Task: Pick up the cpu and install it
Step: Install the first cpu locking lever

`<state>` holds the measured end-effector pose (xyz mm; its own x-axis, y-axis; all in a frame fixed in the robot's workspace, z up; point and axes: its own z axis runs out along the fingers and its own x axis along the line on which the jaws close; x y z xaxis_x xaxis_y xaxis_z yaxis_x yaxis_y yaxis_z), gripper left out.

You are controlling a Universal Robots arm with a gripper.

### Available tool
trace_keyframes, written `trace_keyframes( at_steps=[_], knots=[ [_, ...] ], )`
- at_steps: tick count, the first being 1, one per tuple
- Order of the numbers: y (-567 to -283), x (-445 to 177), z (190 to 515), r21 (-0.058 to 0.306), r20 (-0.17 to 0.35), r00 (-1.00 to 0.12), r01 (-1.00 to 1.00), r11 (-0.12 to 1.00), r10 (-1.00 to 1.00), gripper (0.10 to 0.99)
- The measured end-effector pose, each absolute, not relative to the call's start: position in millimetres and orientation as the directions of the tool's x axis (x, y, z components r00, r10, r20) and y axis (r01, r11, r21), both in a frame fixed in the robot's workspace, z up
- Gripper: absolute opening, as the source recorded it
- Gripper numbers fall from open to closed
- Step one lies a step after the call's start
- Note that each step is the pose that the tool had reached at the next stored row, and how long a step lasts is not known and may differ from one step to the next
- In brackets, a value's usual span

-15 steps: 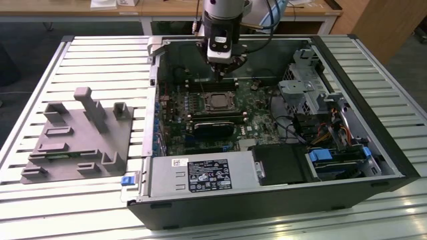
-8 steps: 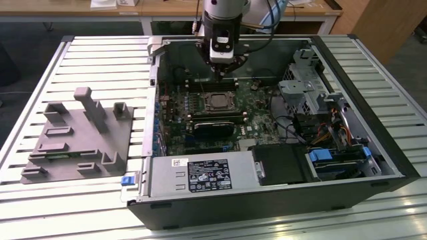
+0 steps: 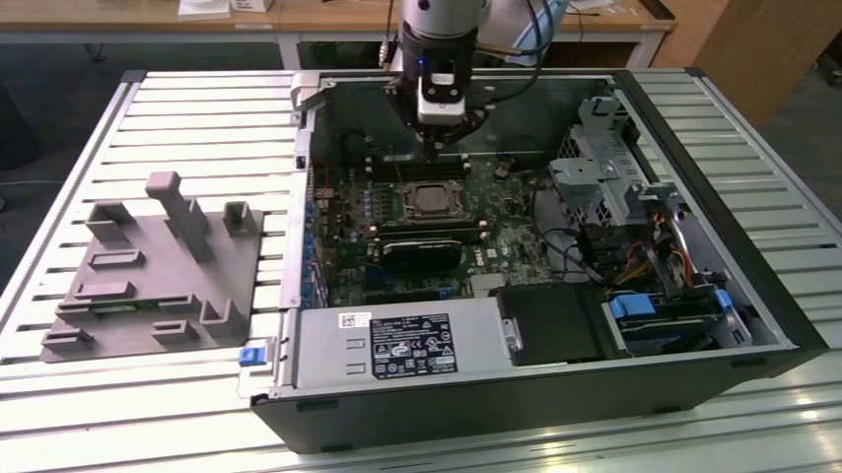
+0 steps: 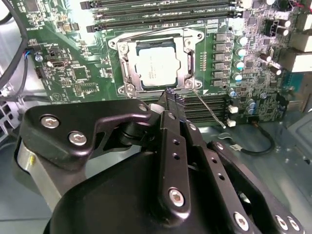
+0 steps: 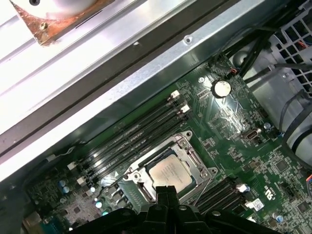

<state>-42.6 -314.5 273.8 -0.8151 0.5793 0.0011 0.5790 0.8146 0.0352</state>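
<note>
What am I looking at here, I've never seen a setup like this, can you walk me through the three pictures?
A robot arm reaches down into an open computer case lying on a slatted table. The exterior view is taken from a camera off the arm. Both wrist views come from cameras riding on the arm, looking past its hand at the green motherboard. The cpu, a shiny silver square, sits in its socket, just beyond the hand's closed fingertips, which hold nothing. On the exterior view's left, a grey fixture block with upright posts rests on the table.
</note>
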Motion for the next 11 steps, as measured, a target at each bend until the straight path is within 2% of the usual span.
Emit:
trace_keyframes(
  at_steps=[11],
  knots=[
    [-314.5,-42.6,273.3,0.035,0.001,-0.882,0.471,0.882,0.471,0.106]
  ],
)
